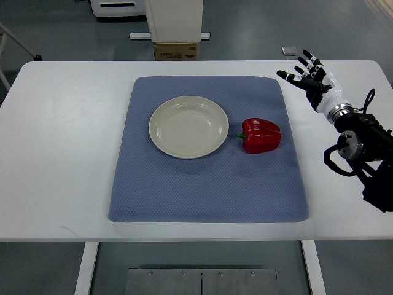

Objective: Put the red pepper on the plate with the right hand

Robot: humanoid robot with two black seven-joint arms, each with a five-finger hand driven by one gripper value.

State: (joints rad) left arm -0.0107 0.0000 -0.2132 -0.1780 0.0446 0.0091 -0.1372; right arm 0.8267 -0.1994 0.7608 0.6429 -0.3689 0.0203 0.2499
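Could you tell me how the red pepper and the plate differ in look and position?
The red pepper is glossy red and lumpy with a green stem; the plate is pale cream, round and shallow. The plate is clearly wider than the pepper. The pepper sits to the picture's right of the plate, its stem pointing toward the rim, nearer the right hand. Both rest on the blue mat.
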